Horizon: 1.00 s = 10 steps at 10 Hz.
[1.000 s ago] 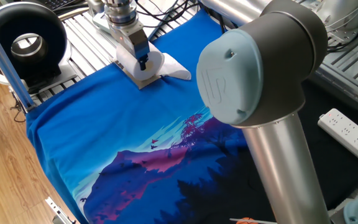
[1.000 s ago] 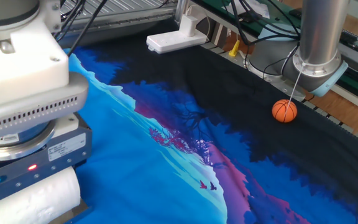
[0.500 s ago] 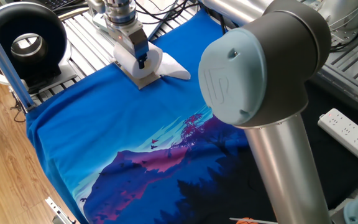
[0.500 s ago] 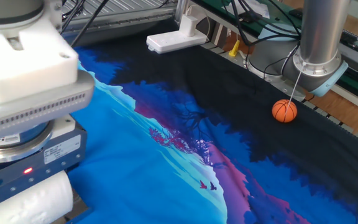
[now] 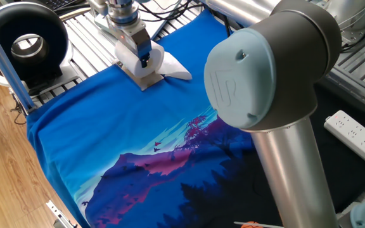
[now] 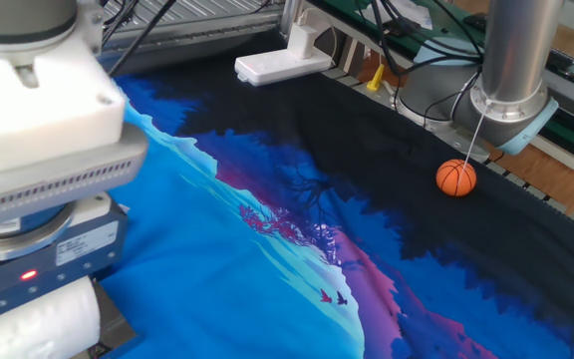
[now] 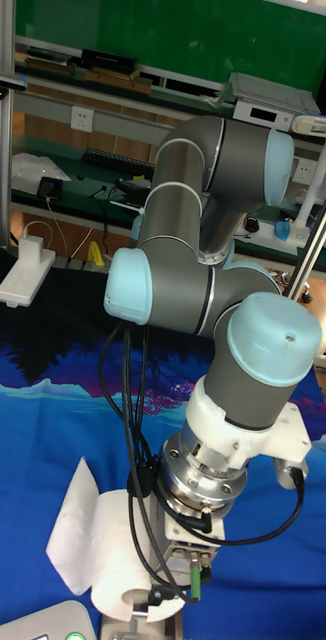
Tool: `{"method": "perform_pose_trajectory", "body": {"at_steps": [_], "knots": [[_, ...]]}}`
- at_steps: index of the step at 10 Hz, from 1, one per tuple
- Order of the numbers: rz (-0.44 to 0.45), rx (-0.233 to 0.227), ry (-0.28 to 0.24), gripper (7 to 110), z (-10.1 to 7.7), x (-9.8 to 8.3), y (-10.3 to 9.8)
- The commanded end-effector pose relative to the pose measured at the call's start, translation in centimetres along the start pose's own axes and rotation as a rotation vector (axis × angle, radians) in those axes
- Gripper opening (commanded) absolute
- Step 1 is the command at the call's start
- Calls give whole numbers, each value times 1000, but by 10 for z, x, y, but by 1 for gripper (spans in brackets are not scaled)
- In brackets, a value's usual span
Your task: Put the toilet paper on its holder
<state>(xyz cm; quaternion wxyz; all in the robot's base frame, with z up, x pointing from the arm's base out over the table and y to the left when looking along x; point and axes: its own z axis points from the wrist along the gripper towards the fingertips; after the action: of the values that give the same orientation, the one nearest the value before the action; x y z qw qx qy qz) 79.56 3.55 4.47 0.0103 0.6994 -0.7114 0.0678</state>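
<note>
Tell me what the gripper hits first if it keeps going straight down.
The gripper already sits at the toilet paper; below lies the blue cloth. The holder is discernible.

Three cameras around one table

One fixed view looks down from behind the arm's big elbow joint [image 5: 268,63] toward the far corner of the blue cloth [image 5: 106,139]. The other fixed view sits low, very near the wrist, facing across this cloth. The tall fixed view faces the arm from the front, close.
</note>
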Motion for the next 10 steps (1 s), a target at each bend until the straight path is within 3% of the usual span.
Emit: {"method": "perform_pose_trajectory", "body": {"at_steps": [1, 4, 6, 7, 8, 10], "knots": [[36, 44, 25, 7, 1, 8, -14], [54, 48, 30, 7, -1, 9, -11], [21, -27, 15, 7, -2, 5, 8], [0, -40, 9, 7, -2, 4, 11], [-23, -43, 8, 44, -2, 5, 11], [-36, -40, -6, 44, -2, 2, 11]]}}
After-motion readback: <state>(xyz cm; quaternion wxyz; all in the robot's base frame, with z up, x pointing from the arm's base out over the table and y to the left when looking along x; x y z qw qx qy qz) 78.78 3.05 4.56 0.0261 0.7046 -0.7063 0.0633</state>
